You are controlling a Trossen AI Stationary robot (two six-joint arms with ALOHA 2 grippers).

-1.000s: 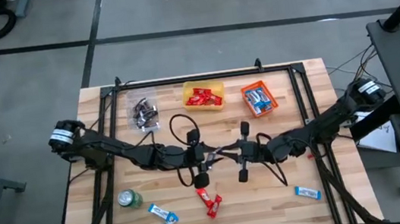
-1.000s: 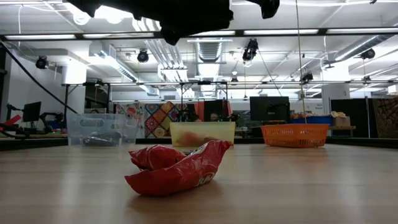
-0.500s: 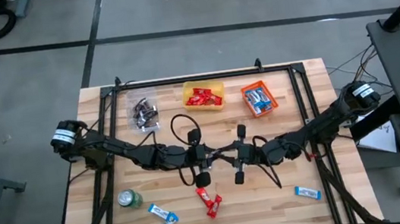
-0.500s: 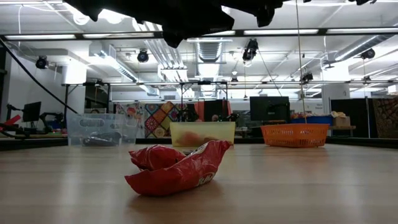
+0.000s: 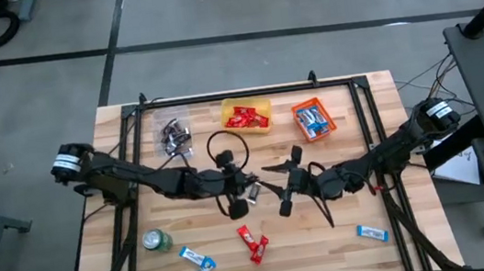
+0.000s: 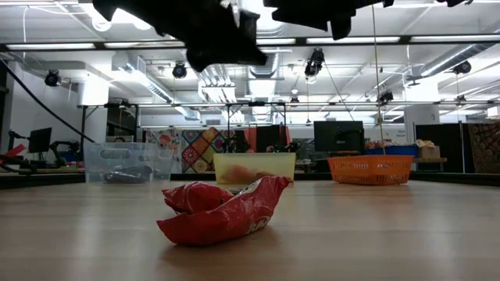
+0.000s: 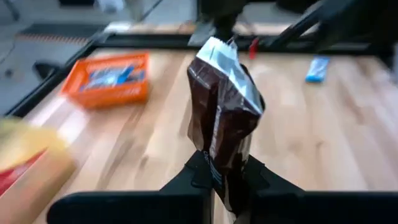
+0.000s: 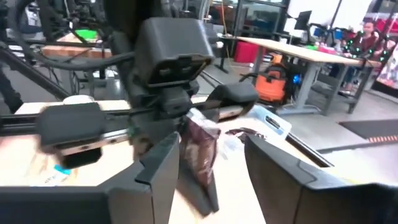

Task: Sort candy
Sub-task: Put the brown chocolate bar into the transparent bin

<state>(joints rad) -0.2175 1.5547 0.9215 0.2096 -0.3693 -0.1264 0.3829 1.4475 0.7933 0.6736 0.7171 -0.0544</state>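
Note:
A dark brown candy (image 7: 222, 106) with a silver end hangs in the air above the table's middle (image 5: 253, 190). My left gripper (image 7: 224, 182) is shut on it. My right gripper (image 8: 217, 171) faces it from the table's right and is open. Its fingers stand on either side of the brown candy (image 8: 199, 149) without touching it. Two red candies (image 5: 253, 242) lie near the front edge and also show in the low view (image 6: 219, 211). Light blue candies (image 5: 197, 262) lie at the front left, and one more (image 5: 371, 232) at the front right. My left gripper pinches the brown candy's near end (image 7: 219, 171) between its two fingers. The fingers come from the table's left, slanting a little downward. The candy sticks out beyond the fingertips toward my right gripper, lifted clear of the table.
Three bins stand at the back: a clear one with dark candies (image 5: 175, 136), a yellow one with red candies (image 5: 246, 115) and an orange one with blue candies (image 5: 313, 119). A green can (image 5: 156, 240) stands at the front left.
My left gripper has shut on the brown candy and my right gripper has opened and let it go. The candy stays in the air above the table's middle. My left gripper has drawn a little toward the table's left with it.

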